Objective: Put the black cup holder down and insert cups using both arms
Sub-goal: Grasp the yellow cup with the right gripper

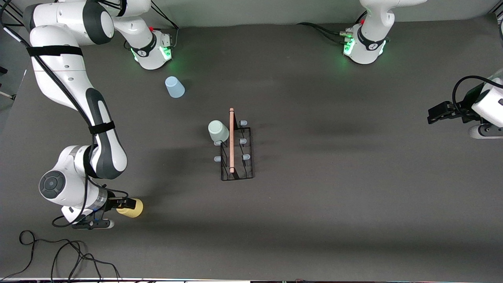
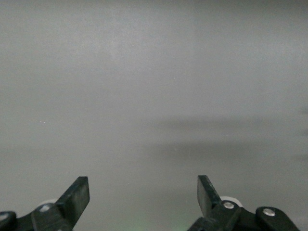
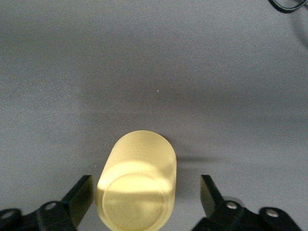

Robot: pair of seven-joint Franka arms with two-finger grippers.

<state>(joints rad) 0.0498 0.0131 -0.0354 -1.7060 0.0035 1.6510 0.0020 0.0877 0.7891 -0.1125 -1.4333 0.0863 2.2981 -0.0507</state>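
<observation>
Two spread jaws of the right gripper [image 3: 144, 195] flank the yellow cup [image 3: 137, 185] untouched: close squarely on it, while the left gripper [image 2: 143, 192] waits, jaws apart.

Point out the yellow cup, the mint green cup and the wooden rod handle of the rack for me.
yellow cup [image 3: 137, 190]: right wrist view, on its flat base.
mint green cup [image 1: 218, 131]: front view, on its side wall.
wooden rod handle [image 1: 231, 141]: front view, middle of the rod.

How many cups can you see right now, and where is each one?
3. The mint green cup sits on a peg of the black cup holder. The light blue cup stands on the table near the right arm's base. The yellow cup lies between the right claw's fingers.
</observation>
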